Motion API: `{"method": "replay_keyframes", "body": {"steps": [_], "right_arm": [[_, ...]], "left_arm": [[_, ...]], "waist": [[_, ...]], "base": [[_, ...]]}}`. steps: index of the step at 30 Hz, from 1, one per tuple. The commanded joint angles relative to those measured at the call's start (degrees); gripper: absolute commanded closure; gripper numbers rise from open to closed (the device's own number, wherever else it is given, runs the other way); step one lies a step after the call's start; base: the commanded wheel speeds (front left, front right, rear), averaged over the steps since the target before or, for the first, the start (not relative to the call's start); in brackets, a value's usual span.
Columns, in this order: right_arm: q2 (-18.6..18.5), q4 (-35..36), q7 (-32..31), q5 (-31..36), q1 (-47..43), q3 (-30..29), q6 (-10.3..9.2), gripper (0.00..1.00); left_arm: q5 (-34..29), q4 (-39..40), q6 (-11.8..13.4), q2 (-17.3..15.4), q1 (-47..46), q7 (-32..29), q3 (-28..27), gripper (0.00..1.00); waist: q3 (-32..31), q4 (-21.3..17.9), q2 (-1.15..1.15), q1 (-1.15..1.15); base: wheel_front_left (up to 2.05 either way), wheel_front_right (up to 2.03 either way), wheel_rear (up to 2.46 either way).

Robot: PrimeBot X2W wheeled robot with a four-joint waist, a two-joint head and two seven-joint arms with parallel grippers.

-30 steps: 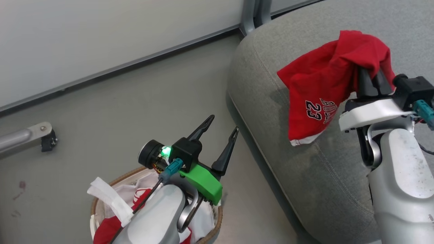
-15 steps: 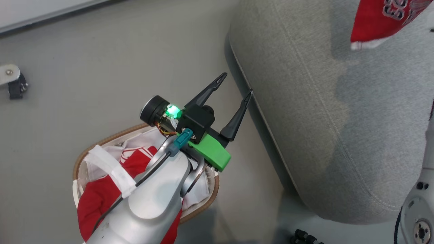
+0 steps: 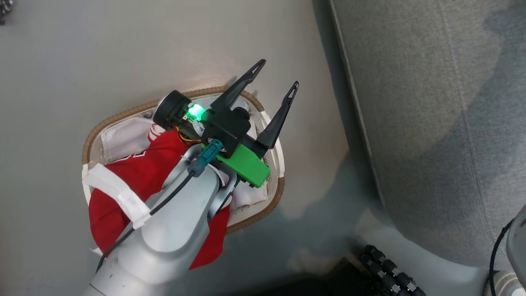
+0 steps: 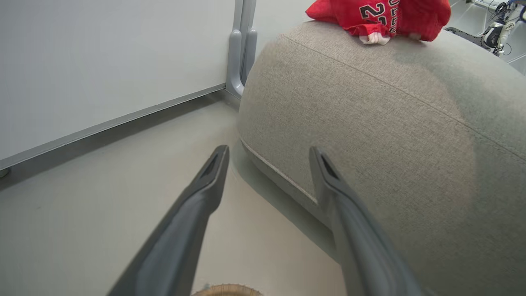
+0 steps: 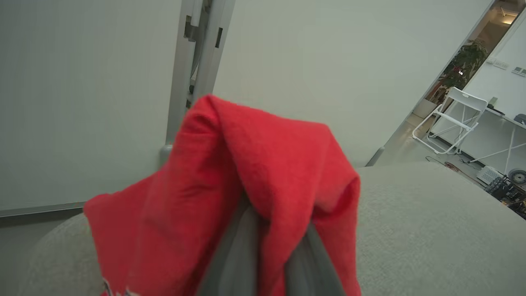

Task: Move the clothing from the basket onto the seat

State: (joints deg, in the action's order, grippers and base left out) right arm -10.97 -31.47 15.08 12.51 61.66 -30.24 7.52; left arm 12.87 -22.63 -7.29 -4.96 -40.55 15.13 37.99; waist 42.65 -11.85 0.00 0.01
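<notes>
My right jaws pinch a red jersey (image 5: 263, 156) over the seat (image 5: 431, 222); my left jaws hang spread over the basket (image 3: 98, 131), where more red clothing (image 3: 135, 176) lies. The jersey drapes over my right fingers (image 5: 242, 263), so it may snag there when I release.
</notes>
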Motion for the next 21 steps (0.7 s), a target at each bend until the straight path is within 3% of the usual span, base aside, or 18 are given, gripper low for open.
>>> {"method": "replay_keyframes", "body": {"steps": [1,7,10,11,12,21], "right_arm": [[0.25,-0.63,0.13,0.48,-0.94,-0.48,-0.06,1.00],[1.96,-3.08,0.13,1.72,-4.32,-0.88,-0.06,1.00],[2.71,-2.94,0.13,1.21,-6.51,-0.50,-0.06,0.58],[2.83,-2.87,0.13,1.12,-7.00,-0.35,-0.06,0.15],[2.95,-2.74,0.13,0.79,-7.60,-0.18,-0.06,0.00],[2.28,-0.92,0.13,-0.50,-13.63,3.63,-0.06,0.00]], "left_arm": [[-0.68,0.25,0.05,-0.39,0.00,0.03,-0.49,0.00],[-1.31,-0.21,-0.02,-0.07,1.12,0.04,-0.78,0.00],[-1.15,-0.46,-0.08,0.07,1.45,0.03,-0.87,0.00],[-1.05,-0.47,-0.10,0.10,1.62,0.03,-0.95,0.00],[-0.94,-0.55,-0.12,0.12,1.82,0.03,-1.02,0.00],[0.08,-0.73,-0.22,0.43,4.47,0.03,-2.52,0.00]], "waist": [[4.41,1.94,0.00,-0.01],[3.57,1.27,0.00,-0.01],[2.39,0.84,0.00,-0.01],[1.94,0.70,0.00,-0.01],[1.33,0.55,0.00,-0.01],[-5.36,0.41,0.00,-0.01]], "base": [[0.00,0.00,0.00],[0.00,0.00,0.00],[0.00,0.00,0.00],[0.00,0.00,0.00],[0.00,0.00,0.00],[0.00,0.00,0.00]]}}
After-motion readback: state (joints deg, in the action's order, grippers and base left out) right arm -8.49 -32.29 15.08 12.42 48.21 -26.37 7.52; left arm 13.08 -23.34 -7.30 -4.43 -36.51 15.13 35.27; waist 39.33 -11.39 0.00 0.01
